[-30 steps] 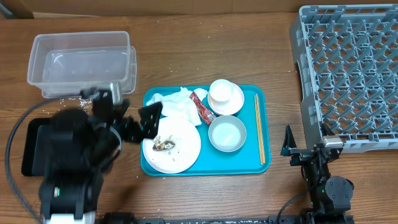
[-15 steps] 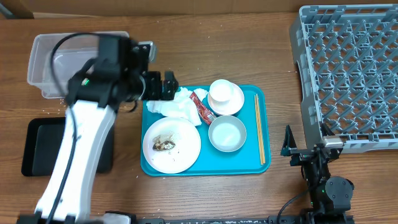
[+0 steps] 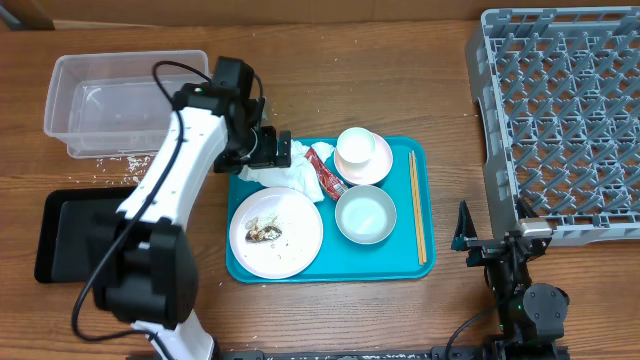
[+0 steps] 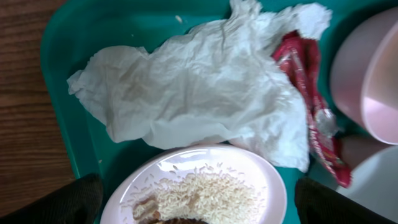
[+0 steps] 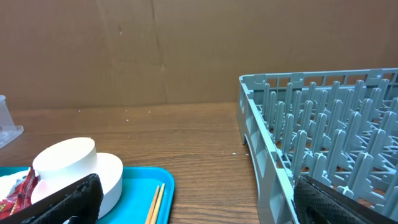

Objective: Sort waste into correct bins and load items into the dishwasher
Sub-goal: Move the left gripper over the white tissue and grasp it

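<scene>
My left gripper (image 3: 268,153) hangs open over the crumpled white tissue (image 3: 292,172) at the back left of the teal tray (image 3: 425,262). In the left wrist view the tissue (image 4: 199,87) fills the middle, and nothing sits between the fingers (image 4: 74,200). The red wrapper (image 4: 311,106) lies at the tissue's right edge. The plate (image 3: 300,245) carries brown scraps (image 3: 265,234) and rice (image 4: 211,196). One white bowl (image 3: 362,155) lies upside down, another (image 3: 365,214) upright. Chopsticks (image 3: 417,205) lie along the tray's right side. My right gripper (image 3: 492,240) rests open beside the grey dish rack (image 3: 560,120).
A clear tub (image 3: 125,100) stands at the back left, with loose rice grains (image 3: 120,160) on the table before it. A black tray (image 3: 60,235) lies at the front left. The rack's near wall (image 5: 273,155) rises just right of the teal tray (image 5: 137,186).
The left arm swung down from beside the black tray to the teal tray's back left, ending low over the tissue. The right arm stayed still.
</scene>
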Controlling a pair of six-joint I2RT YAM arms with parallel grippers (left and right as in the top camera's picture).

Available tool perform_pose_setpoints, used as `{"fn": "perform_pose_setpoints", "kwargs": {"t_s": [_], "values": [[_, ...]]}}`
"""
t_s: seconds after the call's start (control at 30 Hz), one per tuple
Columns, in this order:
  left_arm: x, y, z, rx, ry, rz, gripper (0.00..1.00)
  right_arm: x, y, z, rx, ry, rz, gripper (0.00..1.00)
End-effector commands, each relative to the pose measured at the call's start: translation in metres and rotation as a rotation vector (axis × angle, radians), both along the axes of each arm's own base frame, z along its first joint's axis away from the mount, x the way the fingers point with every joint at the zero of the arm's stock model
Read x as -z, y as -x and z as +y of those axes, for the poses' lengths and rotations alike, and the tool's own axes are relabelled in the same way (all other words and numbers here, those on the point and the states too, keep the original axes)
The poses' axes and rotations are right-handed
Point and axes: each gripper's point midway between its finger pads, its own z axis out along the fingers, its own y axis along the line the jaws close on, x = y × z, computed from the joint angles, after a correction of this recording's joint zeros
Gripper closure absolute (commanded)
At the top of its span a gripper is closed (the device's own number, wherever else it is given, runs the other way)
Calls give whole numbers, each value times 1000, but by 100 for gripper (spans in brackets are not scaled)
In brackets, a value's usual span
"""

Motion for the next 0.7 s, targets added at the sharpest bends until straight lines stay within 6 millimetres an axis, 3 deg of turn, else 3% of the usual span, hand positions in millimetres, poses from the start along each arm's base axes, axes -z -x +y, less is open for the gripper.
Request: {"fn": "perform_pose_setpoints", "kwargs": {"t_s": [0.0, 0.13, 0.3, 0.5, 0.67], "values": [[11, -9, 10, -47, -121, -7, 0, 1, 0, -3, 13, 7, -5, 0], [21, -20, 27, -100, -240, -40, 0, 1, 0, -3, 13, 7, -5, 0], [44, -23, 15, -85, -197, -2, 2, 1, 0, -3, 13, 7, -5, 0], [70, -17, 5, -45, -218, 50, 28, 1, 0, -3, 13, 7, -5, 0], [71, -17, 3, -40, -220, 52, 63, 1, 0, -3, 13, 7, -5, 0]]}}
